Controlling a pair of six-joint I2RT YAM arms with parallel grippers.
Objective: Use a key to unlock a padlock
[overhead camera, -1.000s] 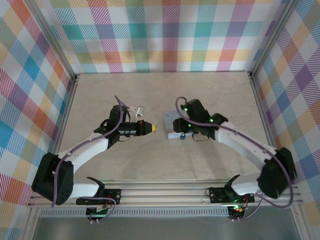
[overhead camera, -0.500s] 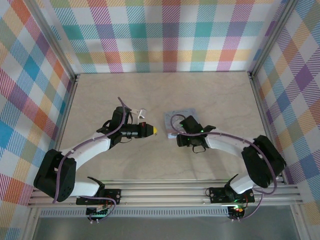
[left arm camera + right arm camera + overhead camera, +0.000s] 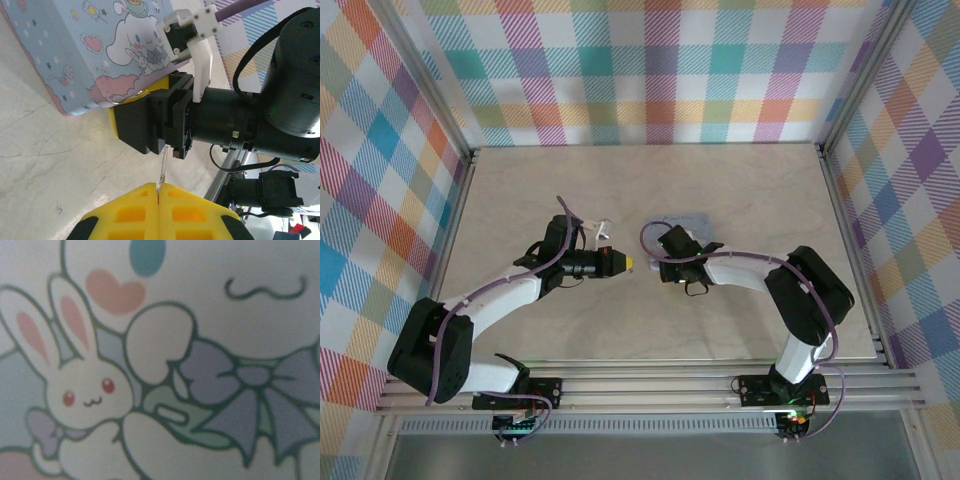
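Top external view has both arms reaching in toward the middle of the tabletop [image 3: 570, 190], where I see the left gripper [image 3: 630, 263] and the right gripper [image 3: 660, 268] nose to nose, just beside each other. Behind the right wrist, a little toward the far edge, lies the pale blue box [image 3: 692, 222], partly covered by that arm. On my left wrist camera the left gripper [image 3: 158, 192] has its yellow fingertips pressed flat together. The key [image 3: 162, 167], a thin grey metal blade, stands up out of the seam between them, pinched at its lower end. Its free tip reaches the black body of the right gripper; whether it touches or stops just short I cannot tell. The box [image 3: 75, 50] sits at the upper left of that view, its cartoon-printed face turned to the camera and its lower corner down on the tabletop. A yellow pad [image 3: 114, 125] of the right gripper shows beside that corner, and a thin metal loop [image 3: 131, 96] curves between the pad and the box. I cannot tell whether that loop is the padlock's shackle, and the padlock's body I cannot make out. Whether the right claw is wide, narrow or holding something I cannot tell either. My right wrist camera sits close against the box [image 3: 160, 360], blurred, with a printed rabbit and a bow.
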